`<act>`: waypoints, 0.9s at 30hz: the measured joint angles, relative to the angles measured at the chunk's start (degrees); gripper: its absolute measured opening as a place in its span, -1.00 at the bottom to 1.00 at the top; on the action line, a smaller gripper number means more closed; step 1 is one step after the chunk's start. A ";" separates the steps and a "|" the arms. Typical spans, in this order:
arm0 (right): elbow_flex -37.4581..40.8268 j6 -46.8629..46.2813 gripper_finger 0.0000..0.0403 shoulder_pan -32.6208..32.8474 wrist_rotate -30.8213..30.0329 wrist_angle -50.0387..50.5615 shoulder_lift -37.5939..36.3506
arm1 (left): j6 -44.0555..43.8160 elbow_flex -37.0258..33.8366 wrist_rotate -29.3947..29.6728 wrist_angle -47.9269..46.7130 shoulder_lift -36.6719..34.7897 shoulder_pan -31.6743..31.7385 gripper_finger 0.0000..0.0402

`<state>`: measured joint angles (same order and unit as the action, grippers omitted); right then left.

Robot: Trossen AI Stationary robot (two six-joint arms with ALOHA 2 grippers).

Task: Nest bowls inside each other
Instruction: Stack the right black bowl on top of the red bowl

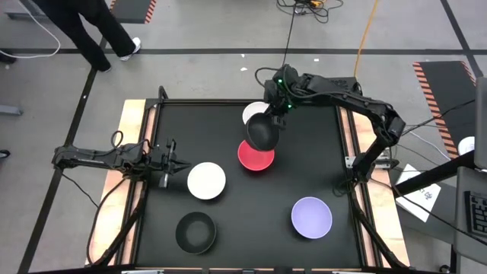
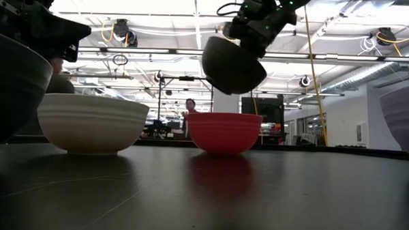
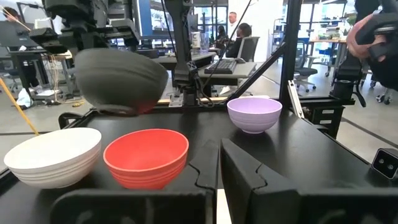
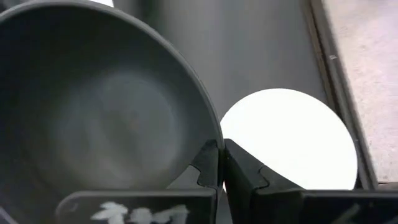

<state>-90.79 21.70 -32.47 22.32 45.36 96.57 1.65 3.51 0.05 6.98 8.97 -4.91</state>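
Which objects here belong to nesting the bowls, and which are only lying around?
For the job:
- black bowl held by the right gripper
- red bowl
- two white bowls
- lavender bowl
- second black bowl

Lying about:
- cables on the floor

two white bowls [image 1: 206,181], two black bowls [image 1: 195,232], red bowl [image 1: 256,157], lavender bowl [image 1: 311,217]

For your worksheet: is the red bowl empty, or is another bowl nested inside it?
Empty. The red bowl shows a bare inside; the black bowl hangs above it in the right gripper.
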 joint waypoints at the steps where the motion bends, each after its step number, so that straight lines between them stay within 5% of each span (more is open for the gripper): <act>1: -0.92 0.82 -0.99 0.26 -0.03 1.26 0.64 | 0.00 0.00 0.00 -0.04 0.02 0.00 -0.89; 9: -8.54 3.67 -0.99 2.80 -0.73 7.95 5.59 | 1.07 0.00 0.02 -0.50 0.02 0.00 -0.89; 20: -22.18 8.59 -0.99 7.28 -11.84 23.13 16.36 | 0.83 -0.02 0.00 -1.46 0.02 0.00 -0.89; 27: -26.96 8.58 -0.99 8.55 -11.59 24.79 18.76 | 0.72 -0.01 -0.02 -1.75 0.02 0.00 -0.89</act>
<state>-117.76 30.28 -23.92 10.73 70.16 115.33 2.37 3.50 0.03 5.23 8.99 -4.91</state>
